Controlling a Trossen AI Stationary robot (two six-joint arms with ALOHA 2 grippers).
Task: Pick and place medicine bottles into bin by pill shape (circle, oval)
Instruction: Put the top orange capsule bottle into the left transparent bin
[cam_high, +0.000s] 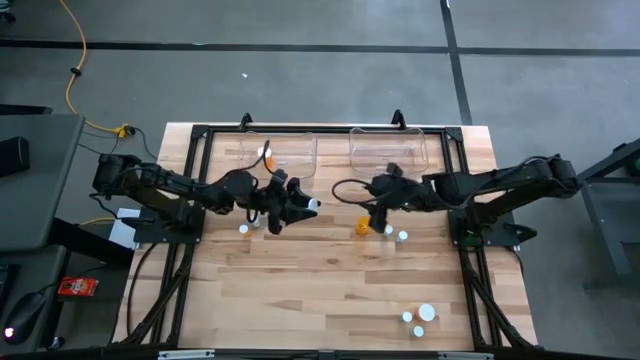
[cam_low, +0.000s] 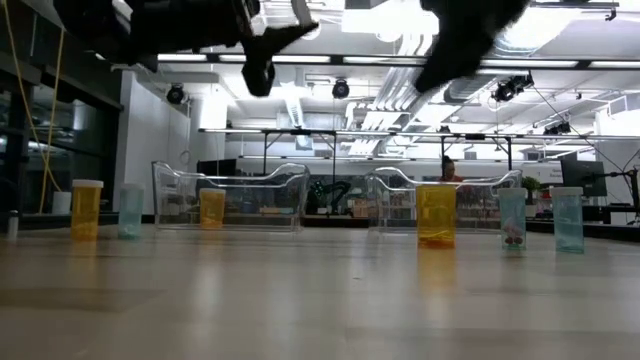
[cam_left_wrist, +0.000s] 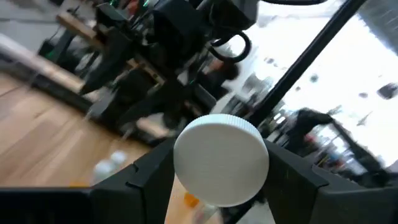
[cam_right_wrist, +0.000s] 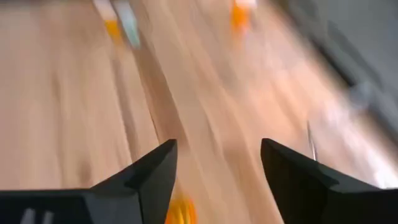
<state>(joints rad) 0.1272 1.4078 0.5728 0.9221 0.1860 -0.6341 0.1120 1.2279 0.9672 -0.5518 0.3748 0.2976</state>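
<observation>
My left gripper (cam_high: 297, 207) is shut on a small bottle with a round white cap (cam_high: 313, 205), held above the table's middle in front of the left clear bin (cam_high: 300, 165). The cap shows near the lower middle of the left wrist view (cam_left_wrist: 221, 160). My right gripper (cam_high: 379, 210) is open and empty, above an orange bottle (cam_high: 362, 227) that stands on the table. That bottle shows between the right fingers (cam_right_wrist: 180, 211) and in the low view (cam_low: 436, 214). Another orange bottle (cam_high: 266, 155) stands in the left bin. My left gripper pinches the bottle between its two fingers (cam_left_wrist: 149, 180), one on each side at the white cap's rim (cam_left_wrist: 181, 168). The cap's flat top faces the wrist camera, and the body behind it is hidden. The bottle is lifted clear of the table.
Two white-capped bottles (cam_high: 249, 226) stand left of my left gripper, two (cam_high: 395, 234) beside the orange one, and three (cam_high: 418, 319) near the front right edge. The right clear bin (cam_high: 388, 148) stands at the far edge. The low view shows teal bottles (cam_low: 513, 218), (cam_low: 568, 218).
</observation>
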